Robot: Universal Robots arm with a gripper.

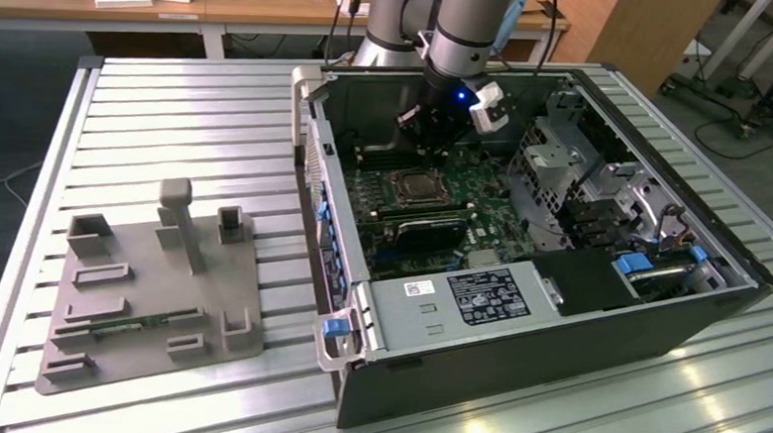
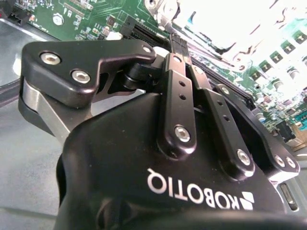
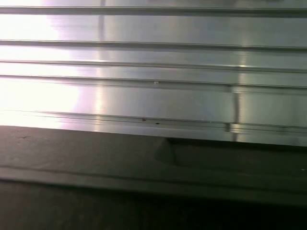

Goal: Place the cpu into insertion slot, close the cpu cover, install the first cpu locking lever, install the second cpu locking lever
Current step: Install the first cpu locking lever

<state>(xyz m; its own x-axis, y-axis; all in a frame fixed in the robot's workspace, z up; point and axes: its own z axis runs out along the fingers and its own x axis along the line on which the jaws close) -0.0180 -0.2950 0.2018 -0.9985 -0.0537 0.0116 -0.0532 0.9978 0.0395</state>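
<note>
In the exterior view the socket's silvery square frame, the cpu cover (image 1: 419, 173), lies flat on the green motherboard (image 1: 475, 170) inside the open computer case (image 1: 538, 358). A dull grey square, the cpu (image 1: 419, 187), shows in its window. The locking levers are too small to tell apart. My gripper (image 1: 427, 131) hangs over the board just beyond the socket, toward the case's far wall. In the second wrist view its black fingers (image 2: 175, 72) run together to one tip above the board, so my gripper (image 2: 174, 38) is shut, with nothing showing between the fingertips.
The case lies on a slatted aluminium table (image 1: 180, 116). On the exterior view's left is a grey fixture plate (image 1: 144, 293) with upright posts. A grey labelled box (image 1: 456, 300) and a metal drive cage (image 1: 567, 171) crowd the case. The first wrist view shows table slats (image 3: 153, 96) beyond a dark edge (image 3: 144, 167).
</note>
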